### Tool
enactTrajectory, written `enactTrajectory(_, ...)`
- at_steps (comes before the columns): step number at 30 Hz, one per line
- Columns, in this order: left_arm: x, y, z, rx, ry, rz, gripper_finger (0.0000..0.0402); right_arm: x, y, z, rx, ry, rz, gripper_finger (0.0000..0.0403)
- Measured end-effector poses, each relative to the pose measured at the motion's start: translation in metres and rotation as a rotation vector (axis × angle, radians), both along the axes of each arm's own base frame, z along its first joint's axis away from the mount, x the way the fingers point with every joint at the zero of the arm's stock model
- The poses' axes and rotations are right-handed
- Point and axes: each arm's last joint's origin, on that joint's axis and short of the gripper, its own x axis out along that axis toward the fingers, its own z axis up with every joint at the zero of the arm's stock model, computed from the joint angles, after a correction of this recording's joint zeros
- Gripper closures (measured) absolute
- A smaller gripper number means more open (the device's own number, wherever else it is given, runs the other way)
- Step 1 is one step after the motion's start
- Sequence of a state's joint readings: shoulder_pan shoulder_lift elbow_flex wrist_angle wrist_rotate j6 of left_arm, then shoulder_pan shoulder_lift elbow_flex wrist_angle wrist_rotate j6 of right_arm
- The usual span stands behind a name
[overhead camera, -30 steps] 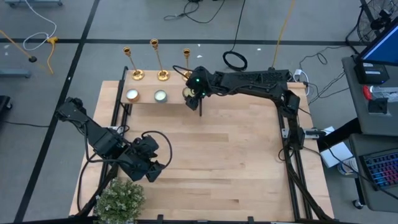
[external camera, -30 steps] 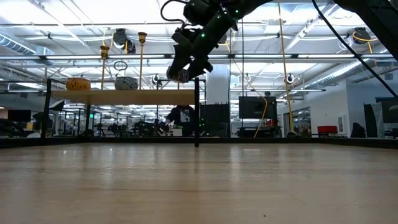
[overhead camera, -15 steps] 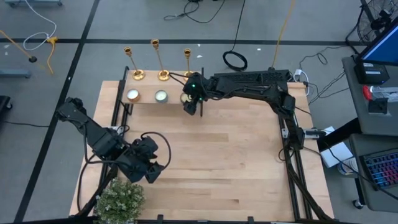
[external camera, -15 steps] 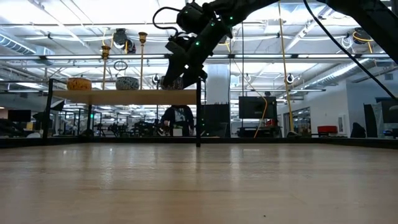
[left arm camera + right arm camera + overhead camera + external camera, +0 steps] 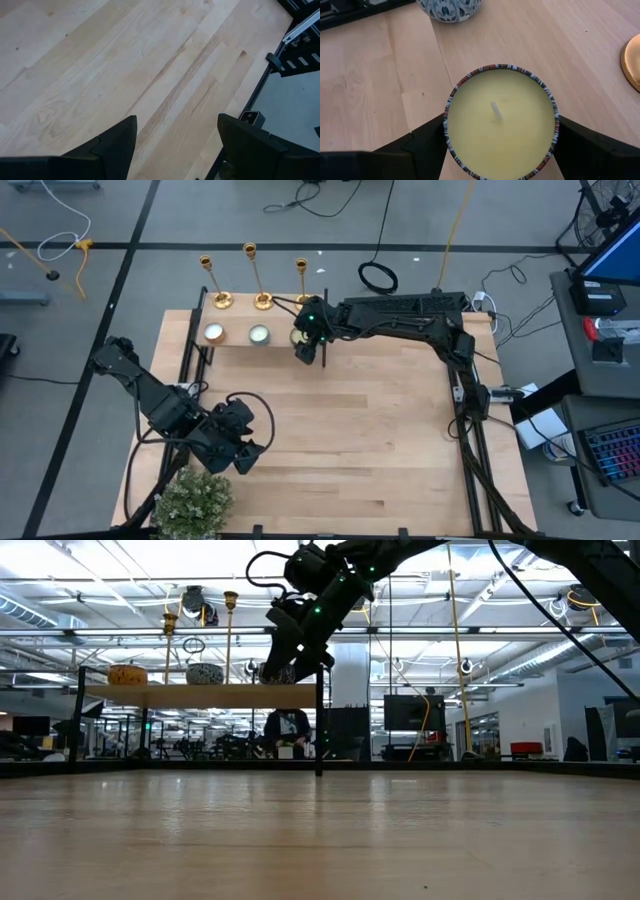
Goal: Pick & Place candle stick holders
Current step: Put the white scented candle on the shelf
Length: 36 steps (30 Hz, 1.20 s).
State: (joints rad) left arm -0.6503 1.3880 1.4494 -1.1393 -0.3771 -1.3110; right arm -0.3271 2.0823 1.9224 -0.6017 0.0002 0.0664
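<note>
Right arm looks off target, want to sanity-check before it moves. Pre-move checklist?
1. Target: not ok. The right tool holds the yellow candle, not a candle stick holder.
2. Fingers: closed on the candle's sides; not ok for backing off before letting go.
3. Three candle stick holders upright on the shelf's back edge: ok.
4. Nearest holder base close beside the candle: contact risk, cannot tell clearance.
5. Left tool open, over bare table, away from shelf: ok.
</note>
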Motion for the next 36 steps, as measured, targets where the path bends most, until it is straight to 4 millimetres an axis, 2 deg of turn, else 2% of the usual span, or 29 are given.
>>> enactTrajectory(21, 0.002, -0.001, 0.001, -0.011, -0.027, 0.007, 0.0117, -0.009, -0.007, 0.009, -0.005, 0.007, -0.022, 0.0096)
enactTrajectory(31, 0.002, -0.002, 0.002, -0.017, -0.034, 0.007, 0.0117, -0.008, -0.007, 0.010, -0.006, -0.006, -0.019, 0.0053)
enactTrajectory(36, 0.003, -0.001, 0.002, -0.015, -0.037, 0.013, 0.0117, -0.008, -0.007, 0.014, -0.014, -0.034, -0.022, 0.0047)
